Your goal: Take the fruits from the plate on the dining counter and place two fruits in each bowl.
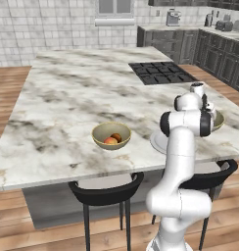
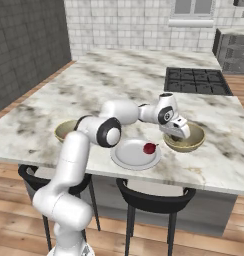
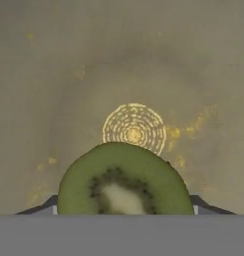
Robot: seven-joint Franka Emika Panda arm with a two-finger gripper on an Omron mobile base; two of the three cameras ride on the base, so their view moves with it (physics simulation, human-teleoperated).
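Note:
My gripper point(image 2: 181, 133) hangs low over the right tan bowl point(image 2: 186, 140), shut on a halved green kiwi point(image 3: 124, 181). In the hand view the kiwi's cut face sits between the dark fingertips point(image 3: 44, 207), with the bowl's beige inside point(image 3: 134, 75) close behind it. The pale plate point(image 2: 129, 156) lies just left of that bowl and carries one dark red fruit point(image 2: 150, 148). The left bowl point(image 1: 103, 131) holds an orange fruit point(image 1: 117, 137) and a reddish-peach one point(image 1: 110, 141). All stand near the front edge of the marble dining counter point(image 1: 67, 98).
A black cooktop point(image 1: 160, 72) is set into the counter behind the right bowl. Two dark stools point(image 1: 107, 193) stand under the counter's front edge. Dark cabinets point(image 1: 219, 54) run along the back right. Wide bare marble stretches behind and left of the bowls.

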